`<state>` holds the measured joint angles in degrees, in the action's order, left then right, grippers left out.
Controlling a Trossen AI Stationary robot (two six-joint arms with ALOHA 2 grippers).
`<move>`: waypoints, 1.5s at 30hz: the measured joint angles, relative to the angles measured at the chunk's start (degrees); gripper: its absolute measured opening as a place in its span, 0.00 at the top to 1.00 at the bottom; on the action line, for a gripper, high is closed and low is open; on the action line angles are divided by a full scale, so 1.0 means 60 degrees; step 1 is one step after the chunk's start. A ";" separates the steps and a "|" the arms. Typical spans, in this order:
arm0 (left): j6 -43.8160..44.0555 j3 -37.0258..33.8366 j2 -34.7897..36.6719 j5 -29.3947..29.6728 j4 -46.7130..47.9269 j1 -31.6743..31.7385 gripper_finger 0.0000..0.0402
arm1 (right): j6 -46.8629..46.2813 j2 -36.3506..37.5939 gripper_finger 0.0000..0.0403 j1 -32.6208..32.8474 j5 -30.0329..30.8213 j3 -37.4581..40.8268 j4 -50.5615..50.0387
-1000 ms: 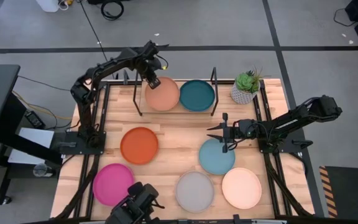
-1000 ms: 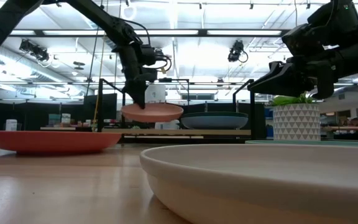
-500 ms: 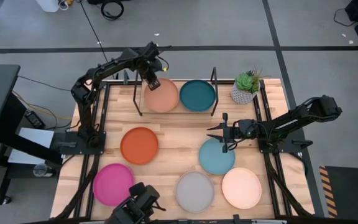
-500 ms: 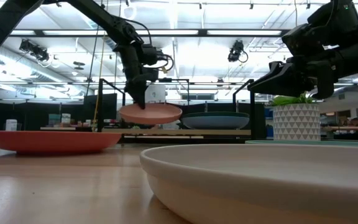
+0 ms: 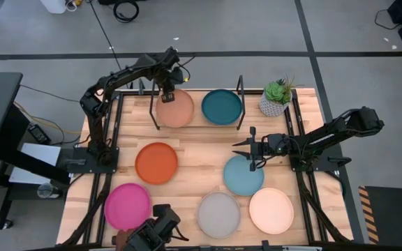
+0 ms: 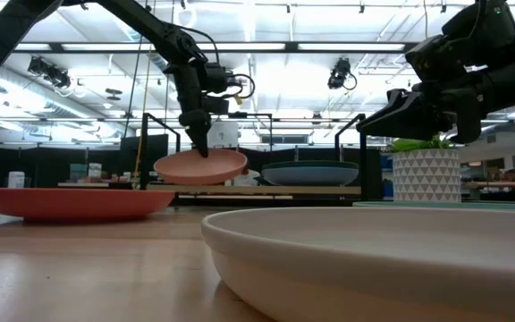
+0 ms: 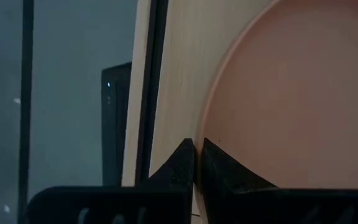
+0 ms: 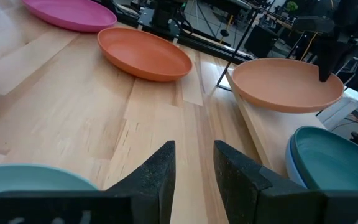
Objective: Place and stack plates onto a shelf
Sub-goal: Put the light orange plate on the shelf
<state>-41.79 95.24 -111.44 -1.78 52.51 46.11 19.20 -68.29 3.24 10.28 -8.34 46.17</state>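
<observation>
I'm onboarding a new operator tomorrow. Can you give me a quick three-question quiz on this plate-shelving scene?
1. True or false: the left gripper is clamped on the rim of the round matte salmon plate.
2. Which plate already rests on the narrow light wooden shelf beside the salmon one? A) round magenta plate B) round dark teal plate C) round grey plate
3. Fill in: the right gripper hangs open beside the round ____ plate.

Key:
1. True; the salmon plate hangs tilted in the low view.
2. B.
3. Light blue.
</observation>
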 joint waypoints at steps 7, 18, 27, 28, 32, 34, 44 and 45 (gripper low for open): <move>-0.0651 0.0000 0.0000 0.0001 -0.0419 0.0000 0.95 | 0.0000 0.0000 0.71 -0.0003 0.0000 0.0000 0.0000; -0.1077 -0.0004 -0.0503 -0.0047 -0.0699 -0.0004 0.94 | 0.0000 0.0000 0.71 0.0001 -0.0004 0.0000 0.0000; -0.1150 -0.0004 -0.0503 -0.0058 -0.1147 -0.0004 0.93 | 0.0000 0.0000 0.71 0.0001 -0.0004 0.0000 -0.0007; -0.1150 -0.0004 -0.0503 -0.0058 -0.1152 -0.0016 0.93 | 0.0000 0.0000 0.71 0.0001 -0.0004 0.0000 -0.0010; -0.1016 -0.0004 -0.0503 -0.0058 -0.1151 -0.0018 0.93 | 0.0000 0.0000 0.71 0.0001 -0.0001 0.0047 -0.0010; -0.0928 -0.0004 -0.0503 -0.0058 -0.1148 -0.0018 0.93 | 0.0000 0.0000 0.71 0.0001 -0.0004 0.0047 -0.0004; -0.0823 -0.0004 -0.0503 0.0164 -0.1239 -0.0025 0.88 | 0.0000 0.0000 0.71 0.0001 -0.0002 0.0051 -0.0002; -0.0696 -0.0004 -0.0503 0.0252 -0.1290 -0.0023 0.86 | 0.0000 0.0000 0.71 0.0001 -0.0001 0.0051 0.0000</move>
<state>-45.96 95.22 -114.45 -0.27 44.77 45.97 19.20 -68.29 3.25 10.28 -8.03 46.17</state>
